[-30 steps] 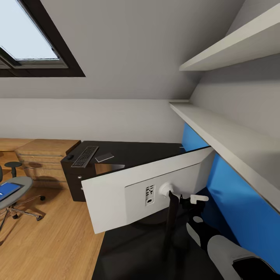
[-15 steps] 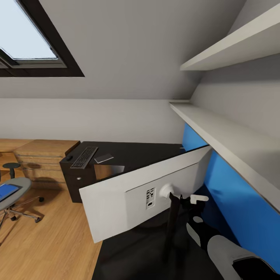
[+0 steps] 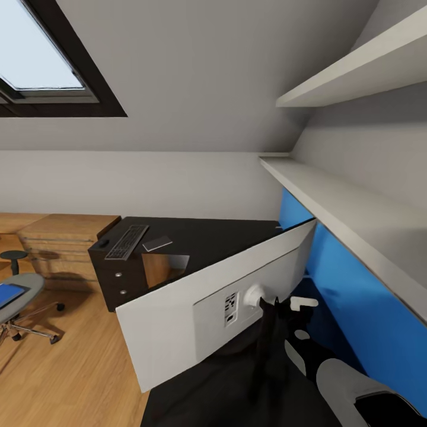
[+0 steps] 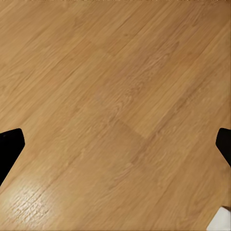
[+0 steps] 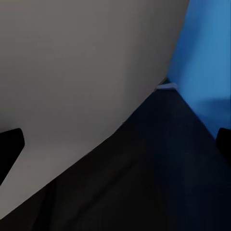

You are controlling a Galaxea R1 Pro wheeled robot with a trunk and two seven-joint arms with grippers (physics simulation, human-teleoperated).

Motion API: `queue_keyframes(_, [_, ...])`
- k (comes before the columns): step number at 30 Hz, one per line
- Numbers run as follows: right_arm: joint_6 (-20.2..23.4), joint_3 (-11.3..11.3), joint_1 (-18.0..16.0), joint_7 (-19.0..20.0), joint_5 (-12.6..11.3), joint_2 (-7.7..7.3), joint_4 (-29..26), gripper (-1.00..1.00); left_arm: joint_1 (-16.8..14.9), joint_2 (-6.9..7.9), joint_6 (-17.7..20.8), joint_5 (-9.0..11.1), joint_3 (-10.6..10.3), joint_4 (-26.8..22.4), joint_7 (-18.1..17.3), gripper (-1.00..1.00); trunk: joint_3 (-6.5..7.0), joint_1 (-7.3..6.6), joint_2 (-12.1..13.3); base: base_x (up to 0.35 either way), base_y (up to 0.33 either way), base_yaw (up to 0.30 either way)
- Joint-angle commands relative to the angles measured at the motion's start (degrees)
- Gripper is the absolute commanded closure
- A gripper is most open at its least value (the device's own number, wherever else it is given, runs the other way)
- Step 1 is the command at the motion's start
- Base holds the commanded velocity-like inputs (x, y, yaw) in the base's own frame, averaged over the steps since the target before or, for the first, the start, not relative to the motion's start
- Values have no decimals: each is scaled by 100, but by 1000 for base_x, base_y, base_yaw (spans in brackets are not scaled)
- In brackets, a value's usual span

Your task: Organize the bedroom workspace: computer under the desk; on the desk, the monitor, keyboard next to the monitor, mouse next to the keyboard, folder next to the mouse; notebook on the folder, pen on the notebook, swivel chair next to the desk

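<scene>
monitor (image 3: pixel 178 308) tilts white-backed on the desk (image 3: pixel 207 234); both arms' jaws spread open, gripping nothing.

Bare wooden floor (image 4: pixel 115 106) lies between the left gripper's (image 4: pixel 115 144) widely parted black jaws.

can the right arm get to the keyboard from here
Probably not. The keyboard lies at the desk's far end, and the monitor stands tilted between it and the right gripper.
</scene>
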Motion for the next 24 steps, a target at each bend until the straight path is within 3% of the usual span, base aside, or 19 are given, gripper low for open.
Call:
queue_keyframes(1, [-21, 55, -7, -14, -50, -3, 2, -100, -2, -1, -9, -17, 9, -3, 19, -100, -10, 3, -9, 52, 0, 0])
queue_keyframes(24, [-22, 55, -7, -11, -44, -1, 11, -100, -6, -1, -9, -17, 9, -1, 35, -100, -10, 3, -9, 6, 0, 0])
